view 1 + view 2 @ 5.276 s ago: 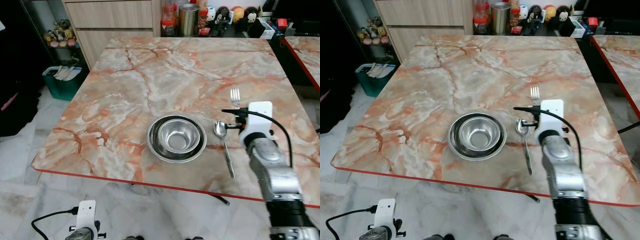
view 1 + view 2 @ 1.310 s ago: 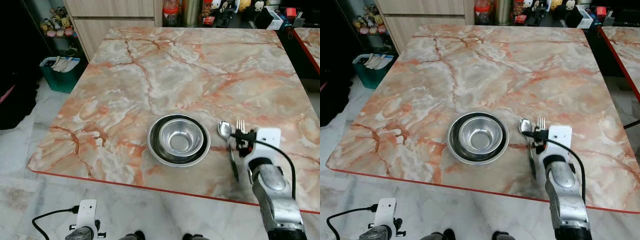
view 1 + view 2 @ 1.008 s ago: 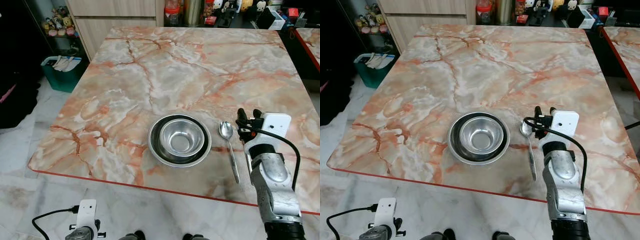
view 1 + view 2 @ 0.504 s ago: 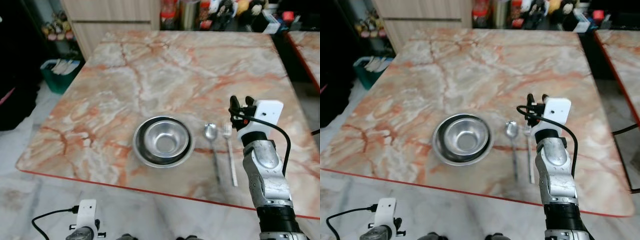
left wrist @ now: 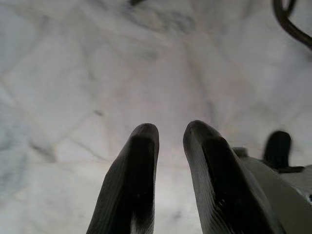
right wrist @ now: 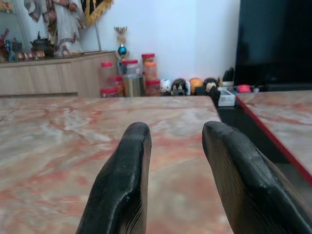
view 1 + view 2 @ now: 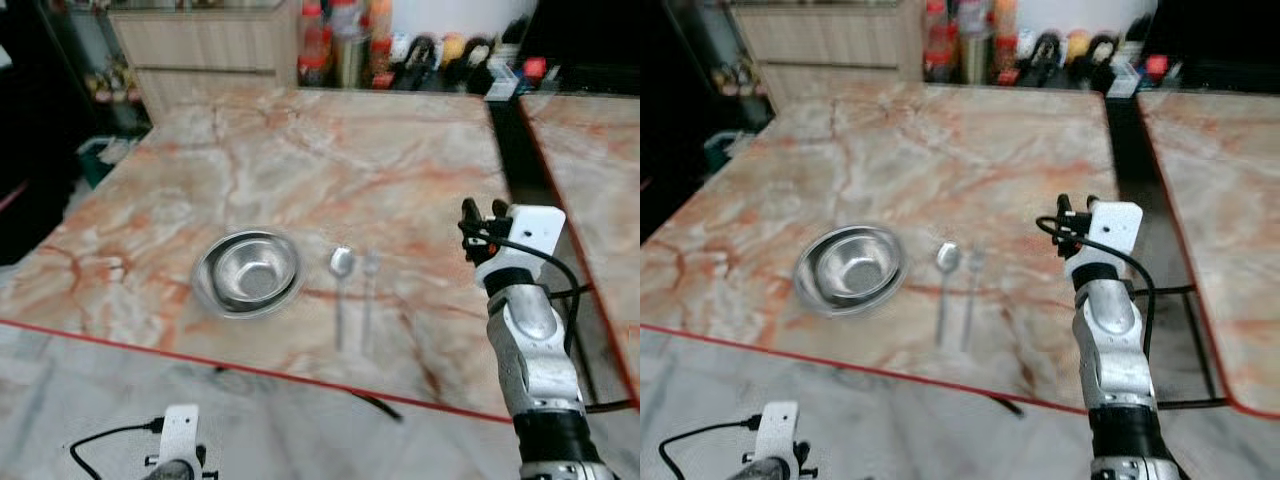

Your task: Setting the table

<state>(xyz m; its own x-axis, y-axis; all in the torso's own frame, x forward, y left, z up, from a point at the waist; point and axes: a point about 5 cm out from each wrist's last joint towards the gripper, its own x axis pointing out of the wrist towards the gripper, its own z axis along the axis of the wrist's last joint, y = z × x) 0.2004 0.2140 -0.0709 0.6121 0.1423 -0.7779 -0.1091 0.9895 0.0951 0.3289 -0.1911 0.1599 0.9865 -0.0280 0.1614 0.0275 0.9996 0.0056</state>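
In the left eye view, a square table topped with pink-and-orange veined marble and edged in red point(image 7: 300, 160) is seen from above. Near its front edge a round stainless-steel bowl nested in a wider steel dish point(image 7: 246, 273) is placed. Just to the bowl's right a steel spoon point(image 7: 341, 285) is laid, and close beside it a steel fork point(image 7: 368, 295), both with their handles pointing toward the front edge. The right gripper point(image 7: 481, 214) is held raised above the table's right side, well apart from the cutlery; its black fingers are parted and nothing is held between them. A row of bottles, jars and small figurines point(image 7: 400, 50) is blurred at the far side of the table.

In the right eye view the same scene is given, with a second marble-topped table point(image 7: 1220, 200) seen to the right across a dark gap.

In the left wrist view, the left gripper point(image 5: 170, 134) is seen hanging over a pale marble floor point(image 5: 73, 73), its two black fingers set close with a narrow gap and nothing between them.

In the right wrist view, the two parted black fingers point(image 6: 126, 165) are seen pointing level across the marble tabletop toward a wooden cabinet point(image 6: 48, 80) and red-lidded jars point(image 6: 129, 73).
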